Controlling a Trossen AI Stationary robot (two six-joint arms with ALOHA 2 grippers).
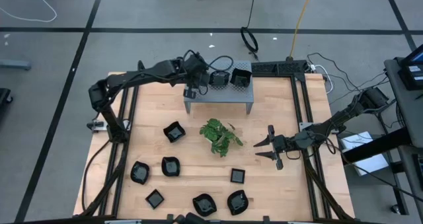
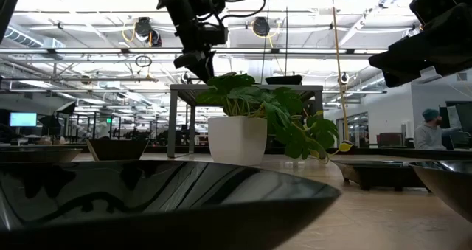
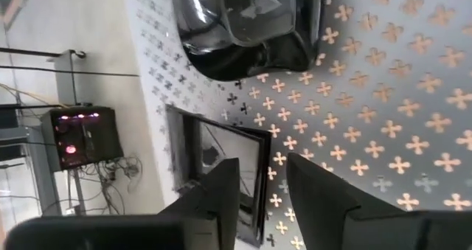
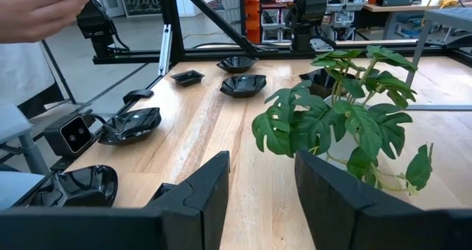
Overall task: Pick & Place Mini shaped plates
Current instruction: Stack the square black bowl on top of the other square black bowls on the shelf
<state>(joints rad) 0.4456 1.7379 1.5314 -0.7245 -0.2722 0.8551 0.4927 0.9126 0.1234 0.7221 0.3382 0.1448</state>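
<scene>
Overhead, left hand [image 1: 193, 90] part-open and empty above perforated stand [image 1: 219, 98] with three black plates [image 1: 240, 78].

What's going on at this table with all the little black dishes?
A two-armed robot is sorting small black dishes. The left end effector hangs over the grey perforated stand, where three dishes already sit; its fingers are apart and empty. The right end effector waits open beside the potted plant. Seven more dishes lie on the wooden table.

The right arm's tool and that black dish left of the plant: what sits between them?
From above, the potted green plant sits between the right tool and the black dish; otherwise only bare wood.
</scene>
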